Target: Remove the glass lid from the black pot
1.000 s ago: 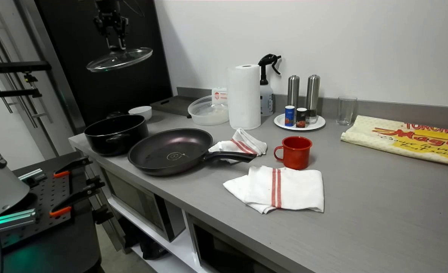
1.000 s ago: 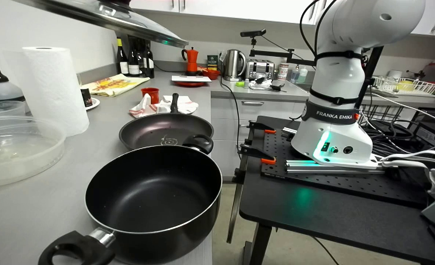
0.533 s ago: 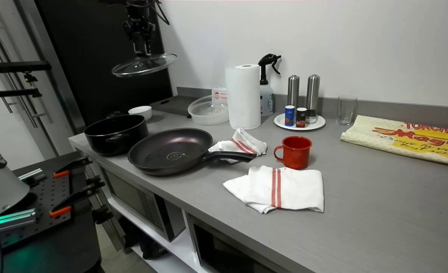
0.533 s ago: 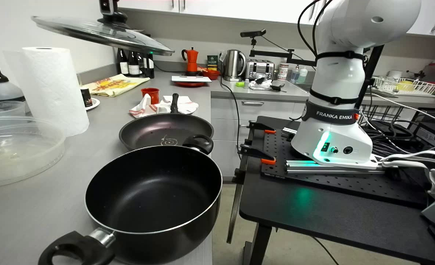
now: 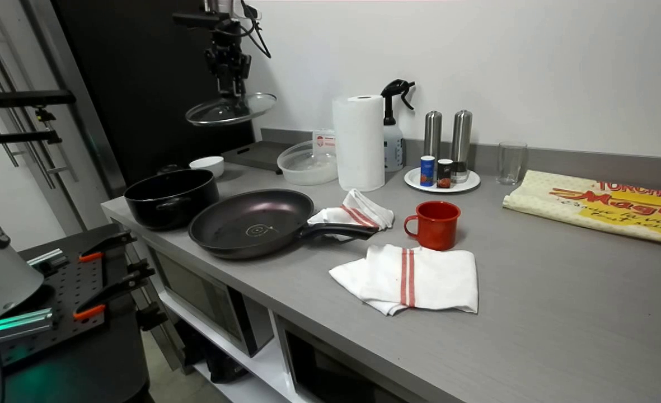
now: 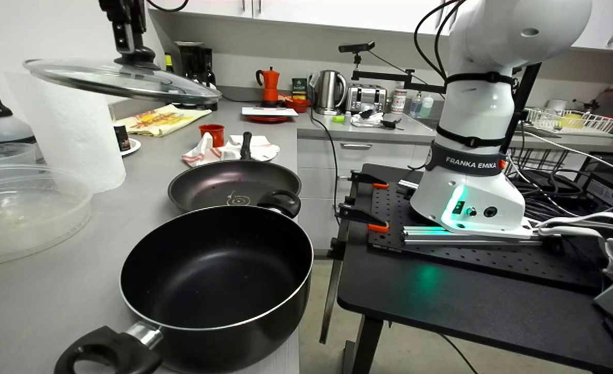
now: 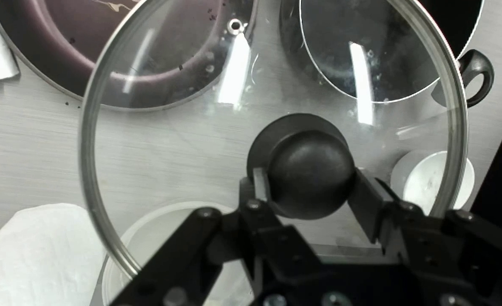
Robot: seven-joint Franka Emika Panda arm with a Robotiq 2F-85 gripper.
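Observation:
The glass lid (image 5: 210, 113) is a clear disc with a metallic rim and a dark central knob. My gripper (image 7: 308, 178) is shut on the knob (image 7: 314, 170), one finger on each side. The lid hangs slightly tilted in the air, well above the counter, as both exterior views show (image 6: 78, 75). The black pot (image 5: 165, 210) stands uncovered on the counter, and its inside shows bare in an exterior view (image 6: 218, 275). In the wrist view the lid lies over part of the pot (image 7: 455, 19), the frying pan and the counter. The gripper also shows in both exterior views (image 5: 233, 98).
The frying pan (image 5: 252, 224) stands beside the pot. A clear plastic container (image 6: 31, 223), a paper towel roll (image 5: 360, 145) and a white bowl (image 5: 208, 164) stand behind. A red mug (image 5: 436, 224) and folded towels (image 5: 436, 280) lie farther along the counter, near its front edge.
My gripper has carried the lid away from above the pot, toward the container and paper towel roll, and lowered it. The knob stays held. The pot and pan have not moved.

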